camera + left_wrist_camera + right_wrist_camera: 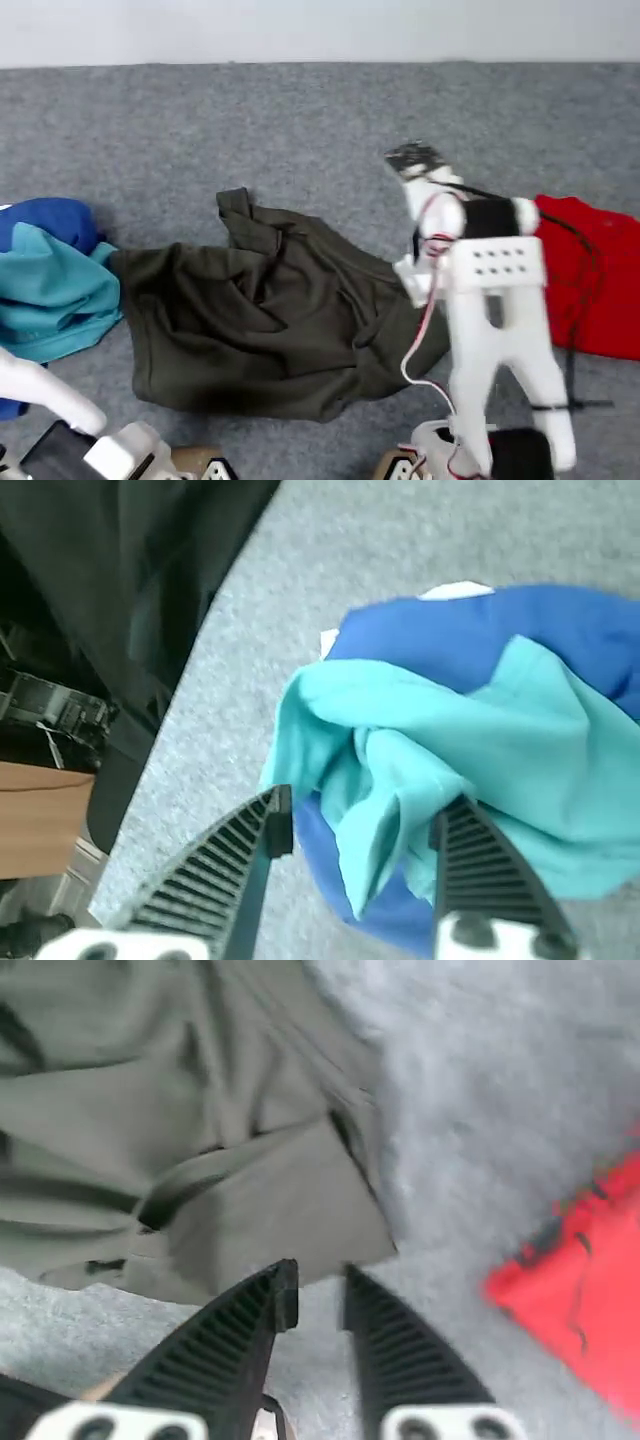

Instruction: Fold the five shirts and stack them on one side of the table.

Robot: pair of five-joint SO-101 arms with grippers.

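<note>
A crumpled olive shirt [270, 310] lies in the middle of the grey table. At the left edge a teal shirt [50, 290] sits bunched on a blue shirt [55, 218]. A red shirt [595, 275] lies at the right. My left gripper [365, 815] hangs open above the teal shirt [450, 750] and blue shirt [480, 630], holding nothing. My right gripper [318, 1280] hovers over the olive shirt's edge [250, 1200], its fingers a narrow gap apart and empty, with the red shirt [580, 1300] to one side. In the high view the right gripper [415, 160] is raised above the table.
The right arm's white body [495, 320] and its cables rise from the front edge between the olive and red shirts. The left arm [50, 400] sits at the front left corner. Bare grey carpet [300, 130] stretches across the back of the table.
</note>
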